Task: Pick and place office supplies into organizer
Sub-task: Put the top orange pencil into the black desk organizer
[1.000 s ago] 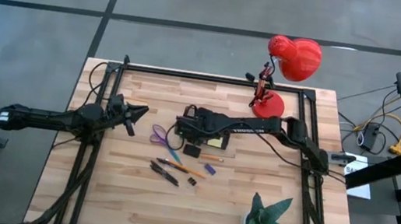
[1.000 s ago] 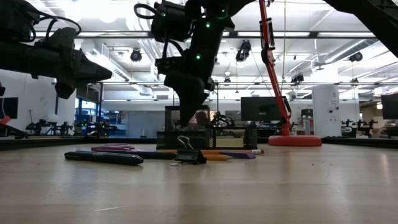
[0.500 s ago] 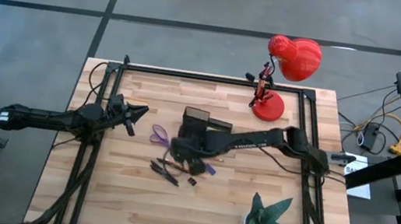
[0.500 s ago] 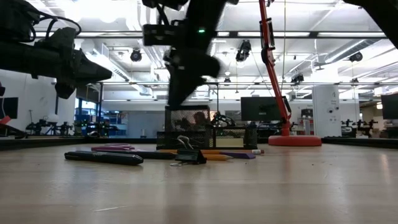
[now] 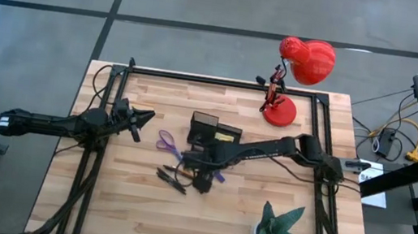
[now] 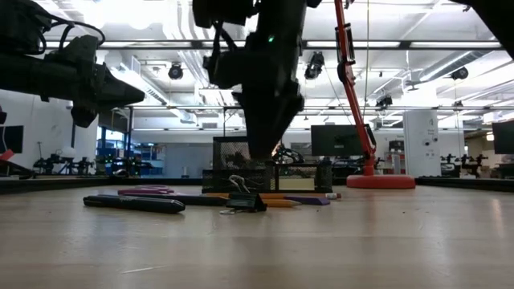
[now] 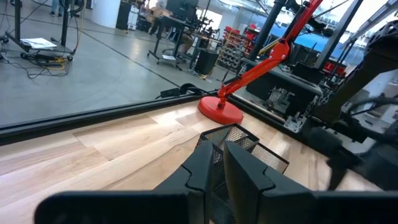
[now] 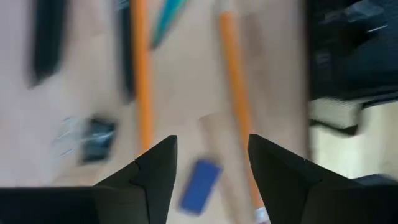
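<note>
The black mesh organizer (image 5: pixel 211 128) stands at mid-table. Just left of it lie the purple-handled scissors (image 5: pixel 166 141), and toward the near edge dark pens (image 5: pixel 171 180). My right gripper (image 5: pixel 201 170) hangs open, pointing down, above the supplies without touching any. Its wrist view shows two orange pencils (image 8: pixel 142 81), a blue eraser (image 8: pixel 200 177), a binder clip (image 8: pixel 93 138), a dark pen (image 8: pixel 46 37) and the organizer (image 8: pixel 351 50) on the wood below my right gripper (image 8: pixel 211 142). My left gripper (image 5: pixel 143 116) waits shut at the left, level above the table.
A red desk lamp (image 5: pixel 297 72) stands at the far right, its base behind the organizer. A green paper plant (image 5: pixel 282 230) sits at the near right. In the low view a long black pen (image 6: pixel 132 203) and the binder clip (image 6: pixel 245 201) lie nearest.
My right gripper has left its place over the organizer and swung toward the table's near edge, so it now hangs over the pencils and pens. The organizer, covered by the arm before, now shows.
</note>
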Robot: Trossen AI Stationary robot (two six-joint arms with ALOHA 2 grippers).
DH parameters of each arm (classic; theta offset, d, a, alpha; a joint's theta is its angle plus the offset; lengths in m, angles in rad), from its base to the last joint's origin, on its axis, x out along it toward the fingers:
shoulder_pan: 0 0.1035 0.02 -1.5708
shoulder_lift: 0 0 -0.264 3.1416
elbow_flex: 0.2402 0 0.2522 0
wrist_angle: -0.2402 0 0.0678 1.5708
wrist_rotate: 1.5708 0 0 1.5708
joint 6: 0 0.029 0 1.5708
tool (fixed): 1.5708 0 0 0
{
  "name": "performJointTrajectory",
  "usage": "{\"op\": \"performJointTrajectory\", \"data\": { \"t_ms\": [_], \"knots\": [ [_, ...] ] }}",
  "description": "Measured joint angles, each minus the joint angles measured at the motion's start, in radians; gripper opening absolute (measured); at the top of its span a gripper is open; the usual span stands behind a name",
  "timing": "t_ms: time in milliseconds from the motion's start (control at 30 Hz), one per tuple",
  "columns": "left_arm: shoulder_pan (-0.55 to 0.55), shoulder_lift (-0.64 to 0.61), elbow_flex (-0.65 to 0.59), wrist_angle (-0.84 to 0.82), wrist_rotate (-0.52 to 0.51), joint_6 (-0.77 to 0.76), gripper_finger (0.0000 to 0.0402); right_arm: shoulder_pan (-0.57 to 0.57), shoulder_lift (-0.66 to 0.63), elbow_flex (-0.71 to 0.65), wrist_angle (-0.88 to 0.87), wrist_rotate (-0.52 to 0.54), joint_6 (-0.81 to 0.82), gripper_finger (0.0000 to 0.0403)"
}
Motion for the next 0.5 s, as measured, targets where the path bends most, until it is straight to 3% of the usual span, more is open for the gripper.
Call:
{"op": "performJointTrajectory", "data": {
  "t_ms": [167, 500],
  "knots": [
    [0.000, 0.000, 0.000, 0.000, 0.000, 0.000, 0.0025, 0.000, -0.001, -0.067, -0.009, -0.091, 0.078, 0.0187],
    [0.000, 0.000, 0.000, 0.000, 0.000, 0.000, 0.0025, 0.012, -0.052, -0.073, 0.005, 0.008, 0.141, 0.0182]
  ]
}}
